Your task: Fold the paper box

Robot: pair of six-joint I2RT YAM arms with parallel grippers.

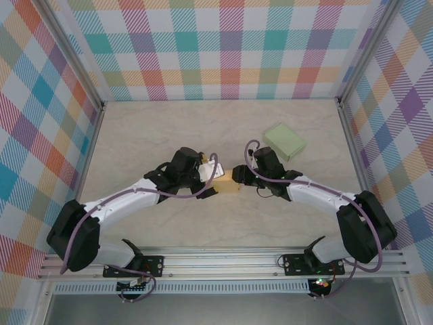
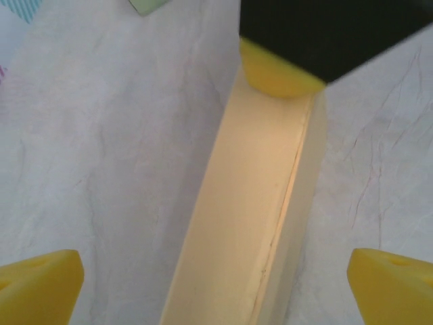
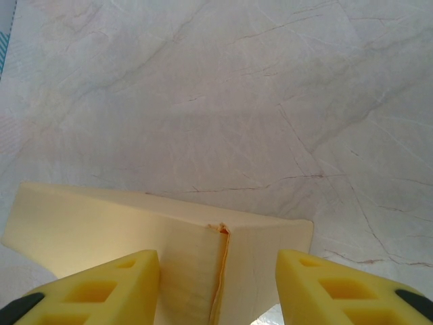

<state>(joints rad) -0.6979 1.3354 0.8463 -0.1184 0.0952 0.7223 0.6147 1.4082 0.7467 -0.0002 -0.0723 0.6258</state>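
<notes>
The paper box (image 1: 228,186) is a long cream carton lying on the marble table between the two arms. My left gripper (image 1: 215,183) is open. Its yellow fingertips (image 2: 40,288) stand wide apart on either side of the box (image 2: 250,217), clear of its sides. My right gripper (image 1: 238,177) is at the box's far right end. In the right wrist view its pads (image 3: 101,294) close in on the seamed end corner of the box (image 3: 101,223). One right fingertip (image 2: 281,71) rests on that end in the left wrist view.
A pale green folded box (image 1: 285,141) lies at the back right, its corner at the top edge of the left wrist view (image 2: 145,5). Checked walls enclose the table (image 1: 169,230) on three sides. A metal rail runs along the near edge.
</notes>
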